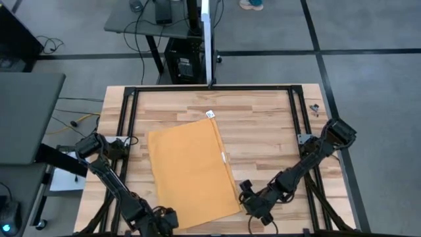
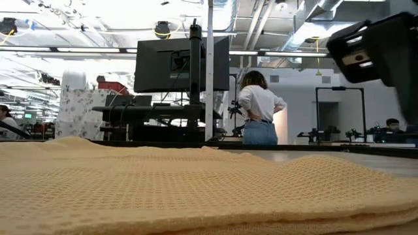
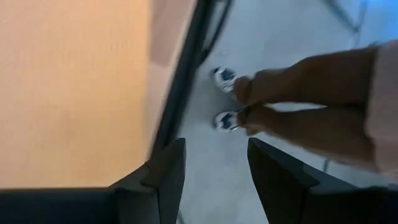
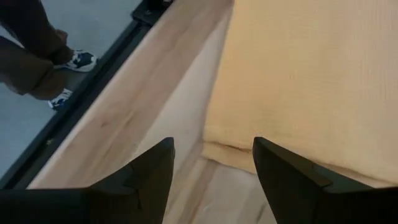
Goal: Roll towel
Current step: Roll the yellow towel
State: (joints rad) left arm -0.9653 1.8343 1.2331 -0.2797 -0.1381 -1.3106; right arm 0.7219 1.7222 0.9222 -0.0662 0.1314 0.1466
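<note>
The mustard-orange towel (image 1: 191, 171) lies flat on the wooden table (image 1: 263, 125), slightly askew, with its white tag (image 1: 210, 114) at the right edge. It fills the foreground of the low view (image 2: 196, 189), where its edge shows more than one layer. My left gripper (image 1: 161, 220) is open at the towel's near left corner, over the table's near edge; its wrist view (image 3: 214, 168) shows the towel (image 3: 68, 87) beside it. My right gripper (image 1: 248, 197) is open just beside the towel's near right corner (image 4: 214, 146), fingers (image 4: 211, 171) apart above bare wood.
A black frame (image 1: 125, 125) runs around the tabletop. A person's legs and shoes (image 3: 227, 99) stand on the floor just past the near edge, also in the right wrist view (image 4: 68, 68). Bare wood lies right of the towel (image 1: 276, 145). People and monitors show in the room behind (image 2: 258, 108).
</note>
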